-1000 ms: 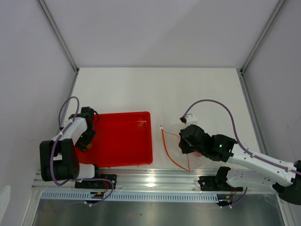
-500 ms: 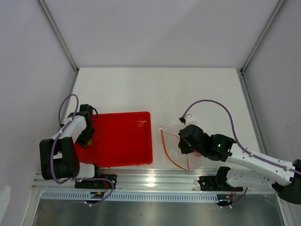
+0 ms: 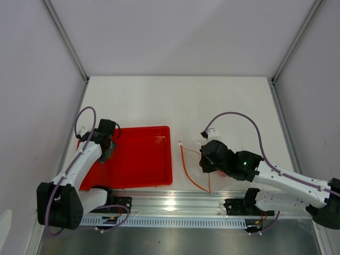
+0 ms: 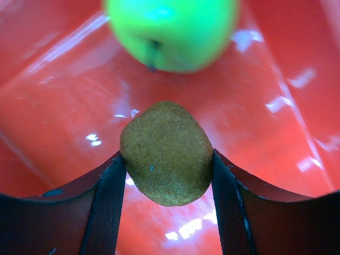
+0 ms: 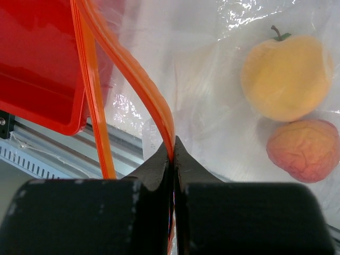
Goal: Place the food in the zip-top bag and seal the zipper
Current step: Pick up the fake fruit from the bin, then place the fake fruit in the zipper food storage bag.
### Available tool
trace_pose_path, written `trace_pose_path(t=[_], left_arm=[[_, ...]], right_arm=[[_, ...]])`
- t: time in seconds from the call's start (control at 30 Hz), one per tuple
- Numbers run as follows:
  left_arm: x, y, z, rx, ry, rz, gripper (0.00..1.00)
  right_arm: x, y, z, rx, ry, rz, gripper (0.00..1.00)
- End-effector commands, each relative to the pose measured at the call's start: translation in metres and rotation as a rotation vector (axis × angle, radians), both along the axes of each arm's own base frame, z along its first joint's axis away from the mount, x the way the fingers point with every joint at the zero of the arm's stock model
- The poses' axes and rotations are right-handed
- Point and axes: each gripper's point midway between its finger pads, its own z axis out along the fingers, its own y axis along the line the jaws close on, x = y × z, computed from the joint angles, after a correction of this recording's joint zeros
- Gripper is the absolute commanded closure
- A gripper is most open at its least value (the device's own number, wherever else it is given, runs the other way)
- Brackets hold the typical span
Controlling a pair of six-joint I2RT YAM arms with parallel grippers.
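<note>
My left gripper (image 4: 167, 162) is shut on the small brown fruit (image 4: 166, 143) and holds it over the red tray's floor. The green apple (image 4: 171, 33) lies in the tray just beyond it. In the top view the left gripper (image 3: 108, 144) is over the tray's left part. My right gripper (image 5: 173, 144) is shut on the red-orange zipper (image 5: 139, 74) of the clear bag (image 5: 212, 111), holding its mouth edge up. The yellow-orange fruit (image 5: 287, 77) and the peach (image 5: 304, 150) lie inside the bag. In the top view the right gripper (image 3: 206, 160) sits just right of the zipper (image 3: 186, 169).
The red tray (image 3: 143, 159) stands left of the bag, and its corner shows in the right wrist view (image 5: 37, 79). The metal rail (image 3: 170, 204) runs along the table's near edge, close under the bag. Grey walls close in the left, right and back.
My left gripper has moved right from the tray's left edge to over the tray, and its arm has stretched out. My right gripper has shifted slightly left with the zipper.
</note>
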Motion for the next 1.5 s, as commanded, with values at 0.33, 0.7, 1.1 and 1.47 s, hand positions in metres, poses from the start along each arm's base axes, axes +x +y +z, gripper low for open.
trace_pose_path(t=[0.33,0.7,1.1,1.47], left_arm=[[0.049,-0.148,0.115,-0.345,-0.729,-0.815,0.99],[-0.001,-0.249,0.164,-0.681,-0.938,-1.333,1.0],[-0.075,-0.327,0.171,-0.861,-0.889,-1.783,1.0],[-0.074,-0.376,0.143,-0.927,-0.715,-1.757,0.99]], right_arm=[[0.011,0.017,0.026,0.071,-0.047,-0.03,1.0],[0.009,0.019,0.02,0.097,-0.04,-0.046,1.0],[0.016,0.038,0.031,0.112,-0.074,-0.006,1.0],[0.011,0.031,0.06,0.226,-0.096,-0.035,1.0]])
